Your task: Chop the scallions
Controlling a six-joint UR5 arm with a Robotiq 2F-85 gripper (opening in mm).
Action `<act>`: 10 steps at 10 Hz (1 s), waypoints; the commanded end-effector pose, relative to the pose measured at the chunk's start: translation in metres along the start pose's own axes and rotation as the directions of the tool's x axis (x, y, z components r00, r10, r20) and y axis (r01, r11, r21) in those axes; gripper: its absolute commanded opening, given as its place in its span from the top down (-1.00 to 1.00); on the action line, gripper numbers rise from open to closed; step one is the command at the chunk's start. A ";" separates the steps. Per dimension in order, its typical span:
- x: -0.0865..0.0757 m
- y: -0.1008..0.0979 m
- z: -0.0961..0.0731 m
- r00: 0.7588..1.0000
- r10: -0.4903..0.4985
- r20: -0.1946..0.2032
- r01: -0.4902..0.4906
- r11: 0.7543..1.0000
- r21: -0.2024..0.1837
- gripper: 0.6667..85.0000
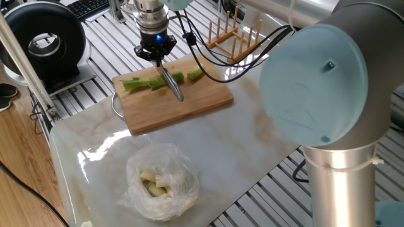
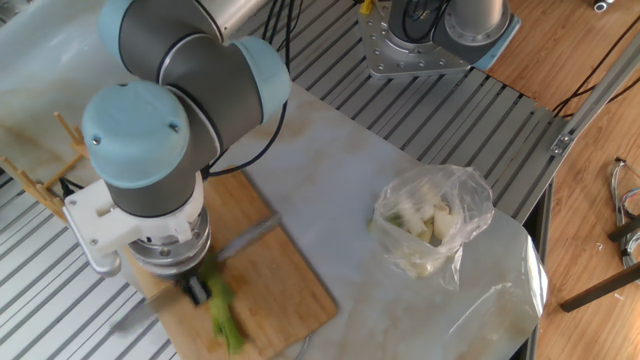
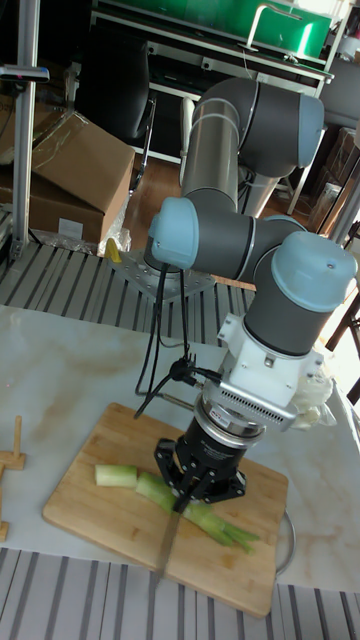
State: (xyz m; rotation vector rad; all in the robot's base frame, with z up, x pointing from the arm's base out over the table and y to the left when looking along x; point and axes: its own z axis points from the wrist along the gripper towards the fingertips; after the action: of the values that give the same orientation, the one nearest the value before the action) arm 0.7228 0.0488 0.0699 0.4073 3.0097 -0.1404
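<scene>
A knife [image 1: 172,83] is being held clamped in the gripper [image 1: 156,53], mid-chop across the scallions [image 1: 146,83] on the board [image 1: 189,104]; a downward press seems called for next.
</scene>
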 end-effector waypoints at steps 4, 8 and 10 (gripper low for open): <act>0.000 0.001 0.000 1.000 0.012 0.013 -0.012 1.000 -0.026 0.99; 0.018 0.008 0.007 1.000 0.006 -0.024 -0.008 0.999 -0.049 0.99; 0.019 0.013 0.016 0.999 0.034 -0.009 -0.034 0.998 -0.060 0.99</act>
State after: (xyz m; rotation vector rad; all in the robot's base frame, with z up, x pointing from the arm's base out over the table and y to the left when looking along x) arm 0.7125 0.0575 0.0587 0.4205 3.0082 -0.0858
